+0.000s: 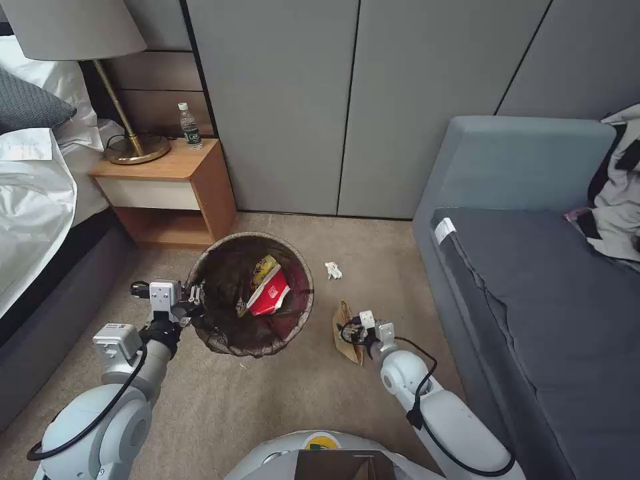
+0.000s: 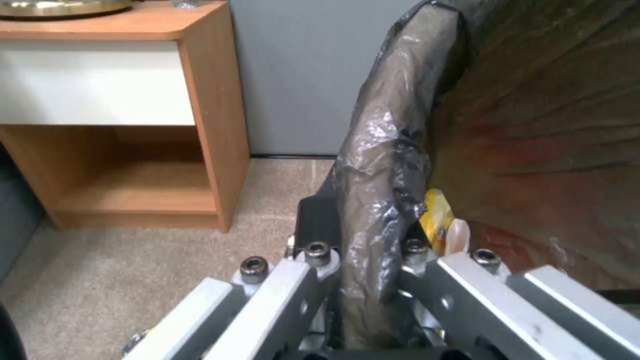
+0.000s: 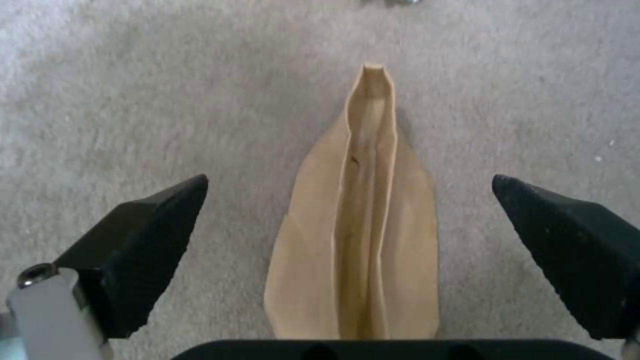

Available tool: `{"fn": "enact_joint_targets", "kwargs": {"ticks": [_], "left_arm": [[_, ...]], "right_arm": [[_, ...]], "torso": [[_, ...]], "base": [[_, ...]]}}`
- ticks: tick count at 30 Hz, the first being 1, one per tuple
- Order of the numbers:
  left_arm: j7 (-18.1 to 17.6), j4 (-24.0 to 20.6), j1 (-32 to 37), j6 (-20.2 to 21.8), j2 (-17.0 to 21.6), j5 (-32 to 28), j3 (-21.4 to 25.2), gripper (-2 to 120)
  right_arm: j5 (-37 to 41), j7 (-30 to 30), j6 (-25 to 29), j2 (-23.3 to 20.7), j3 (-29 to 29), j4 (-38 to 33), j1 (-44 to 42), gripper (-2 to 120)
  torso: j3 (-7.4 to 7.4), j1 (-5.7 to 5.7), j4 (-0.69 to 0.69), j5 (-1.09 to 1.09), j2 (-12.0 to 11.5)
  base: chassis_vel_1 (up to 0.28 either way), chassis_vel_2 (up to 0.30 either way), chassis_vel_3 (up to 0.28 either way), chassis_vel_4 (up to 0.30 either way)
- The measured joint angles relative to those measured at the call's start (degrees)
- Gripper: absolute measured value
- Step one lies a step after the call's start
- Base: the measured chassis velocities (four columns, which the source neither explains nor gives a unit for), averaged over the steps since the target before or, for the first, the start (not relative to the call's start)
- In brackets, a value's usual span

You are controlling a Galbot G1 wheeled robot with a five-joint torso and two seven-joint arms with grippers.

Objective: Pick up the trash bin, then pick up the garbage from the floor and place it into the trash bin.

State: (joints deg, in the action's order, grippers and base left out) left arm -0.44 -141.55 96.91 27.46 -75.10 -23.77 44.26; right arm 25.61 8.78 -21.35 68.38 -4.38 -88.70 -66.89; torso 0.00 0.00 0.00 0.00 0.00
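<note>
The trash bin (image 1: 301, 268), lined with a dark bag, is by the nightstand, and my left gripper (image 1: 193, 303) is shut on the bag-covered rim at its left side. In the left wrist view the left gripper (image 2: 363, 255) pinches the folded bag on the trash bin's rim (image 2: 380, 150). Inside the bin lie a red-and-white packet (image 1: 270, 293) and a yellow wrapper (image 1: 263, 269). To the bin's right, my right gripper (image 1: 353, 330) (image 3: 348, 181) hangs open straddling a flat brown paper bag (image 1: 341, 317) (image 3: 360, 240) on the carpet. A white tissue scrap (image 1: 333, 270) lies farther back.
A wooden nightstand (image 1: 167, 180) with a lamp (image 1: 137, 148) and a water bottle (image 1: 190, 125) stands behind the bin. The bed (image 1: 33, 200) borders the left, a grey sofa (image 1: 533, 267) the right, and grey wardrobe doors (image 1: 300, 100) close the back.
</note>
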Motion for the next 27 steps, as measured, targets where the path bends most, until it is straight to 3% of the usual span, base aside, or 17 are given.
{"fn": "enact_joint_targets", "kwargs": {"ticks": [12, 16, 27], "left_arm": [[0.0, -0.5, 0.4, 0.0, -0.2, 0.4, -0.1, 2], [0.0, -0.8, 0.7, 0.0, -0.1, 0.4, 0.1, 2], [0.1, -0.9, 0.7, 0.0, 0.2, 0.4, -0.2, 2]], "right_arm": [[-1.2, 0.1, 1.6, 2.6, 0.4, 5.0, 0.9, 99], [-1.6, 0.1, 2.3, 3.8, 0.2, 6.7, 1.3, 89], [-1.7, -0.4, 2.8, 5.1, -0.6, 9.7, 2.2, 87]], "torso": [[0.0, 0.0, 0.0, 0.0, 0.0], [0.0, 0.0, 0.0, 0.0, 0.0], [0.0, 0.0, 0.0, 0.0, 0.0]], "base": [[0.0, 0.0, 0.0, 0.0], [0.0, 0.0, 0.0, 0.0], [0.0, 0.0, 0.0, 0.0]]}}
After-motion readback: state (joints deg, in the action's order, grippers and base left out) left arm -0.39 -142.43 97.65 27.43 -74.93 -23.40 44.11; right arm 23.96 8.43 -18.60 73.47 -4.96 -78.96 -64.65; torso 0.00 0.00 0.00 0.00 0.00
